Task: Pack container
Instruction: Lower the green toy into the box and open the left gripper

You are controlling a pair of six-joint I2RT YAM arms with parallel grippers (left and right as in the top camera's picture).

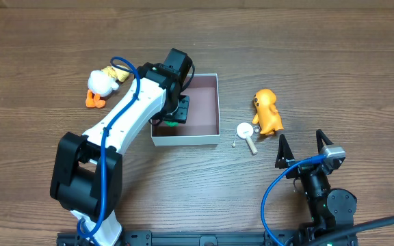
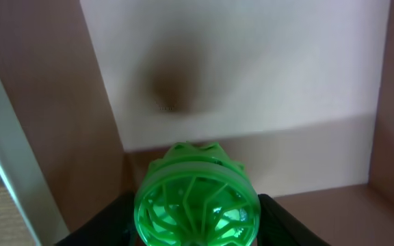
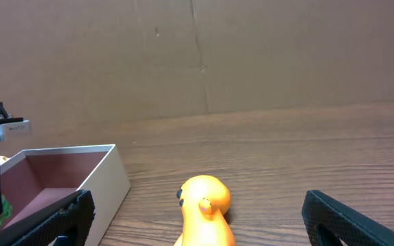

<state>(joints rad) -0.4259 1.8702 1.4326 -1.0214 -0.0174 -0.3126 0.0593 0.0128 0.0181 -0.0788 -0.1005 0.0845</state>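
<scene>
Green ribbed toy (image 2: 197, 201): clamped in left gripper (image 1: 178, 113), low inside container (image 1: 187, 141) at centre of table (image 1: 46, 41). Right gripper (image 1: 300, 147): spread wide, empty. Advice: lower until toy meets pink floor, then release clear of the left wall.

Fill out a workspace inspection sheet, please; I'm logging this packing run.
Surface: wood-grain table.
Job's things: container, pink inside; green toy in it.
Clutter: white duck left of the container; orange toy and small white stemmed piece on its right.
Grippers: left gripper inside the container, shut on the green toy; right gripper open, empty.
Cables: left blue cable and right blue cable loop off their arms.
Surroundings: cardboard wall behind the table.
</scene>
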